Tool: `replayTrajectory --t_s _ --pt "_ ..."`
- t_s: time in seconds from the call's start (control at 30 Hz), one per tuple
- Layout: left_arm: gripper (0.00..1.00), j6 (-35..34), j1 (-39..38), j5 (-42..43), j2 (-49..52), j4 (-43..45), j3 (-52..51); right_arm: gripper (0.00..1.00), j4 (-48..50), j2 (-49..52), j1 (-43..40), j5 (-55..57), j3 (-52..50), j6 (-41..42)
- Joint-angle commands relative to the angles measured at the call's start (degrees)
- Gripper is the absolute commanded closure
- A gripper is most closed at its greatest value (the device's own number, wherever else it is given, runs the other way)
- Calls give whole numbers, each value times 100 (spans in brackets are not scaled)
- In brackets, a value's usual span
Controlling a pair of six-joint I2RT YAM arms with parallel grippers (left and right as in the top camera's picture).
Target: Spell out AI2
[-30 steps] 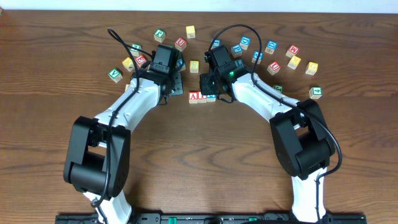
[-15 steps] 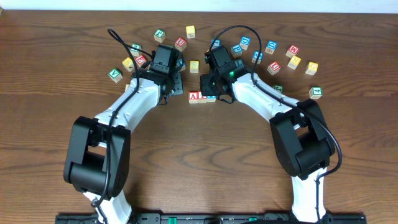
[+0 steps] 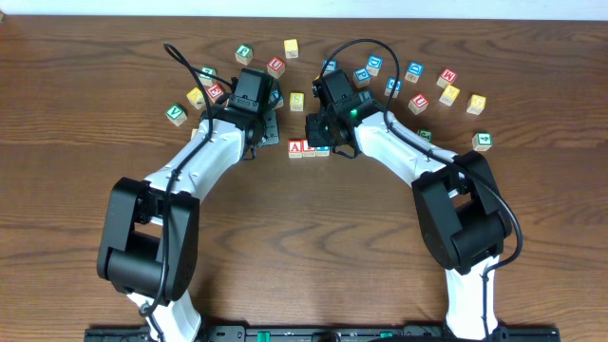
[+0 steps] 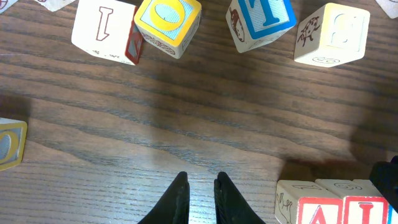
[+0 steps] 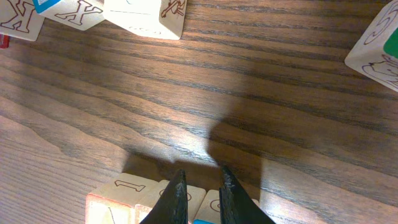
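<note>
At the far left of the dark brown wood-grain bench [image 3: 76, 190], a green-framed wooden cube [image 3: 176, 115] sits loose near a few yellow and red ones. My left end effector [image 4: 200, 182] hangs over bare wood with its fingers drawn together and nothing between them (only a sliver of gap shows from the wrist). It stands just left of the row, not touching it. Beyond its tips lie a yellow-framed wooden cube with an "O" [image 4: 168, 25] and a blue-framed wooden cube with a "T" [image 4: 261, 22].

The row sits mid-bench, its cubes side by side and touching. The small wooden cube with a red-framed red "A" [image 4: 318, 210] comes first, with the small wooden cube with a red-framed red "I" [image 4: 362, 208] against its right face. The small wooden cube with a blue frame [image 3: 323, 150] is at the right end. Its character is hidden from above, because my right end effector [image 5: 203, 173] is over it. Those fingers are also close together and grip nothing, and I cannot tell whether they touch the cube. Further right, more loose cubes fan out, with a second green-framed wooden cube [image 3: 483, 141] standing apart at the end.
</note>
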Motion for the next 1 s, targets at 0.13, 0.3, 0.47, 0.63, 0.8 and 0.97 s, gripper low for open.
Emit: replayTrajectory --t_s 0.13,0.3,0.47,0.63,0.8,0.97 --pt "85 -44 0 -79 -44 -26 28 84 48 92 44 -15 35 68" --pt "85 146 68 -74 -131 -59 92 75 44 -173 -151 -15 151 61" --pt "84 210 275 -74 -632 -146 109 71 -39 -748 -396 -15 153 -72" --pt "83 208 527 -76 -1375 -424 109 63 -431 -1445 -597 -15 153 -317" --pt "55 208 785 -120 -2035 -852 107 49 -1056 -2149 -841 28 153 -461" --pt "43 203 990 -118 -2481 -1349 107 13 -1816 -2758 -1119 55 153 -713"
